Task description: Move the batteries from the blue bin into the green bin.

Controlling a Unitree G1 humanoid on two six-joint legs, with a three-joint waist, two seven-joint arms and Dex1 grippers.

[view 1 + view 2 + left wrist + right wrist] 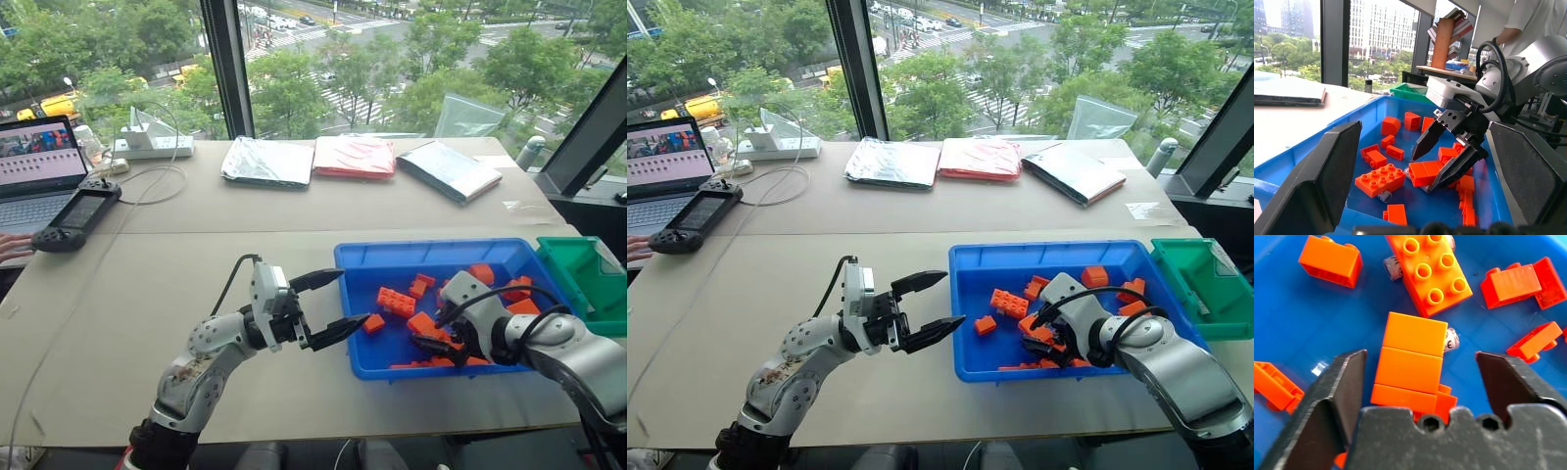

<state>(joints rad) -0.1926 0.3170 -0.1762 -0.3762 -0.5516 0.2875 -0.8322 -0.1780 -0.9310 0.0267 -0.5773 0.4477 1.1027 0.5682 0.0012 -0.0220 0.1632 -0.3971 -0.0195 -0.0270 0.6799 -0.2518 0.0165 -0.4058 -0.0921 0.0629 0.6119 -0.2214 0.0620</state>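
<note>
L gripper (353,297) hangs over the bare table (147,294), just beside the blue bin's (431,250) near-left corner. Fingers are wide apart w/ nothing between them.

R gripper (1419,357) is down inside the blue bin, pointing left and down. From what I see its fingers (1342,382) are spread and straddle a stacked orange block (1413,352), w/ a gap on both sides and no grip on it.

Blue bin sits on the table front-right of me and is full of loose orange bricks. Batteries are mostly hidden. One battery (1451,340) pokes its end out from under the stacked block, on the side twd the R finger. A 2nd battery (1392,268) peeks out beside the big studded brick (1427,269) further on. Both lie on the bin floor.

Green bin (578,269) sits at the blue bin's far-right corner, touching or nearly so. Can't tell what's inside it.
</note>
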